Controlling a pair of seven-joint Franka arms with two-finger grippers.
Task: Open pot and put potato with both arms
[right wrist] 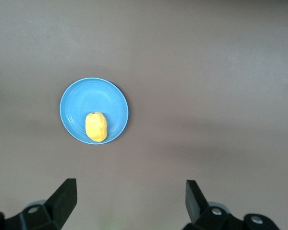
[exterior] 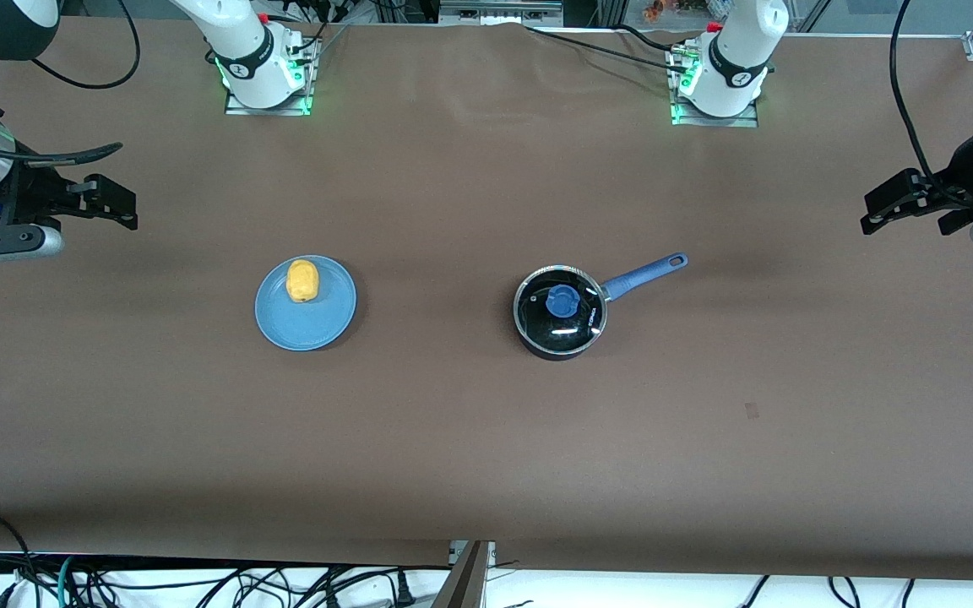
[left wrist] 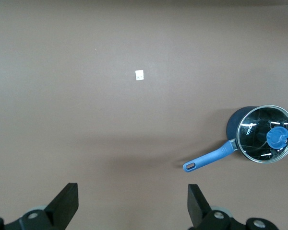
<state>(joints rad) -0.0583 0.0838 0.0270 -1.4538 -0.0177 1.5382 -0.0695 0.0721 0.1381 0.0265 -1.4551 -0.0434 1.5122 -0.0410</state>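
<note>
The pot sits lidded on the bench, its blue handle pointing toward the left arm's end. The left tool hangs over that end, fingers apart, empty, and is the nearer one to the lid knob. The potato lies on the plate, closer to the right tool, also spread and empty. Open bench surrounds both items.
</note>
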